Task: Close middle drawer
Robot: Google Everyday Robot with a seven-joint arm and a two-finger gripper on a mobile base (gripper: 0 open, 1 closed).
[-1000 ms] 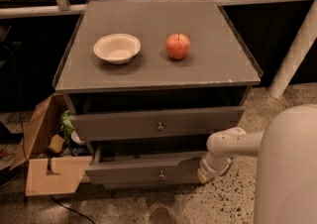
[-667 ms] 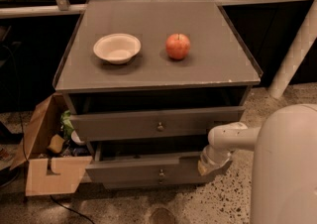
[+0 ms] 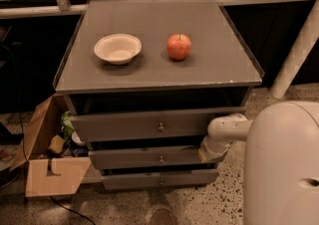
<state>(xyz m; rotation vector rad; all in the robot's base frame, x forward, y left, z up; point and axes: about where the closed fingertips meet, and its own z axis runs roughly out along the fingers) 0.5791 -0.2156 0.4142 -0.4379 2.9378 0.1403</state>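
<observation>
**Gripper at Right End of Part-Open Middle Drawer**

The middle drawer [image 3: 129, 159] of a grey-brown cabinet [image 3: 149, 72] stood partly pulled out when I took this view from my remote station. Its low front panel sat nearer than the bottom drawer's front and farther back than the top drawer's. A small round metal knob [image 3: 161, 159] marked the centre of the panel.

The gripper [image 3: 206, 153] was at the right end of that panel, low beside the cabinet's right side and seemingly touching the drawer front. I could not tell whether it was spread or closed. The white arm [image 3: 227, 129] behind it reached in from the right, out of the robot's rounded white body [image 3: 284, 169], which filled the near right corner.

Above, the top drawer [image 3: 124, 127] was drawn out nearest of the three, with a dark gap between it and the cabinet top. Below, the bottom drawer [image 3: 134, 180] lay farthest in.

On the cabinet top a pale bowl [image 3: 117, 48] sat left of centre. A red apple [image 3: 179, 46] stood upright to its right, the two apart.

On the speckled floor [image 3: 224, 204] left of the cabinet lay an opened cardboard box [image 3: 42, 174], holding a few small things I could not make out. A white post [image 3: 299, 50] slanted up at the far right.
</observation>
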